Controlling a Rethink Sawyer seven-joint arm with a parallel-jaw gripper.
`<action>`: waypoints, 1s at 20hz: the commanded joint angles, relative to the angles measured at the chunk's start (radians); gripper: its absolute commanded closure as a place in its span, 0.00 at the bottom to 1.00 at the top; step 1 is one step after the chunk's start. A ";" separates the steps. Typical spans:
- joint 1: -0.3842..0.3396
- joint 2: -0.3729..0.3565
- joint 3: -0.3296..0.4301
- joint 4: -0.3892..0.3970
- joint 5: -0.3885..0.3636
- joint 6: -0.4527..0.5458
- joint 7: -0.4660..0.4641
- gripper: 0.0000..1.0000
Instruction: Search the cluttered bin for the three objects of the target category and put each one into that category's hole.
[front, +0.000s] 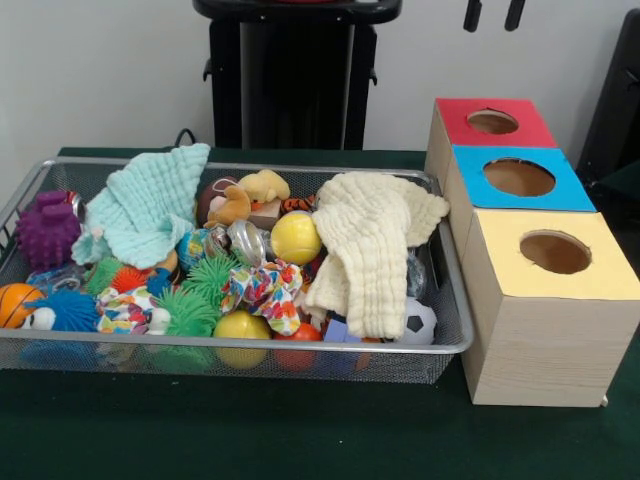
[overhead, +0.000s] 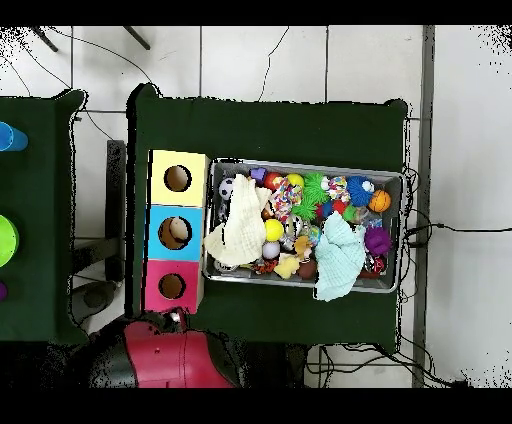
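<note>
The silver wire-mesh bin (front: 60, 342) (overhead: 392, 285) stands on the green table, full of toys. One knotted patchwork fabric bundle (front: 262, 290) (overhead: 283, 201) lies near the bin's front middle. A second bundle (front: 124, 310) (overhead: 336, 186) lies front left, between a blue and a green spiky ball. I see no third one; it may be under the clutter. The yellow-topped box's round hole (front: 555, 252) (overhead: 177, 178) is right of the bin and looks empty. My gripper (front: 493, 14) shows only as two dark tips at the top edge, above the red box, apart and holding nothing.
A mint cloth (front: 145, 205) and a cream cloth (front: 375, 245) cover part of the bin. The blue-topped box (front: 518, 177) and red-topped box (front: 492, 121) stand behind the yellow one. A purple spiky ball (front: 46, 232), yellow balls, a basketball and a soccer ball lie in the bin.
</note>
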 joint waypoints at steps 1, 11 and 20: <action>-0.078 0.062 0.028 -0.019 0.030 -0.086 0.175 0.00; -0.227 0.103 0.096 0.017 -0.016 -0.180 0.066 0.00; -0.330 0.170 0.150 0.002 -0.073 -0.245 0.020 0.00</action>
